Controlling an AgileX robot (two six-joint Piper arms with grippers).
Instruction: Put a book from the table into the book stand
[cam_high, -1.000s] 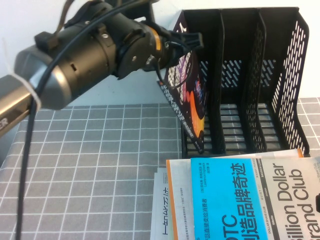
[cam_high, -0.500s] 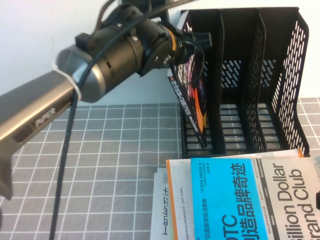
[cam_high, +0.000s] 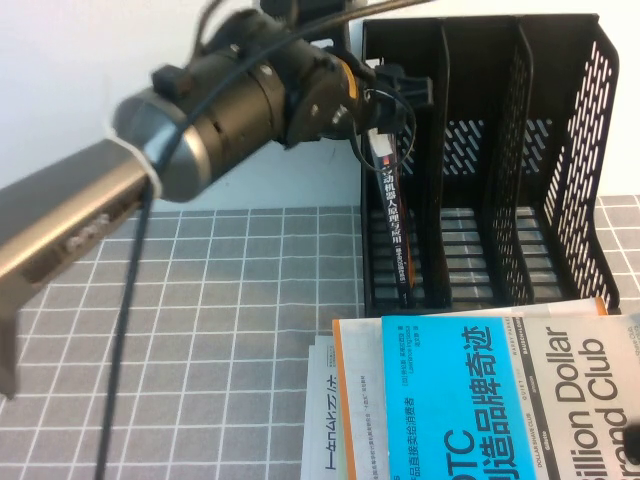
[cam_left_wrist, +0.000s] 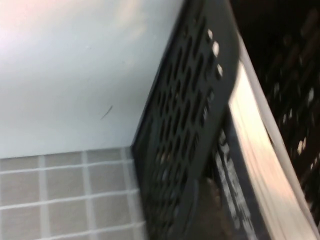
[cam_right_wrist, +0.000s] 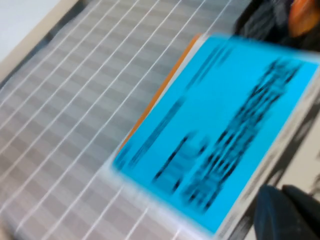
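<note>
Your left gripper (cam_high: 385, 85), now open at the top of the book (cam_high: 395, 215) at upper centre of the high view, has swung it from cover-out to spine-out, upright in the leftmost slot of the book stand (cam_high: 560, 150). Its lower end looks near the slot floor, and the book is already released; your right gripper (cam_right_wrist: 287, 212) hangs over the cyan book (cam_high: 500, 400) on the surface (cam_high: 200, 330), state I cannot tell
</note>
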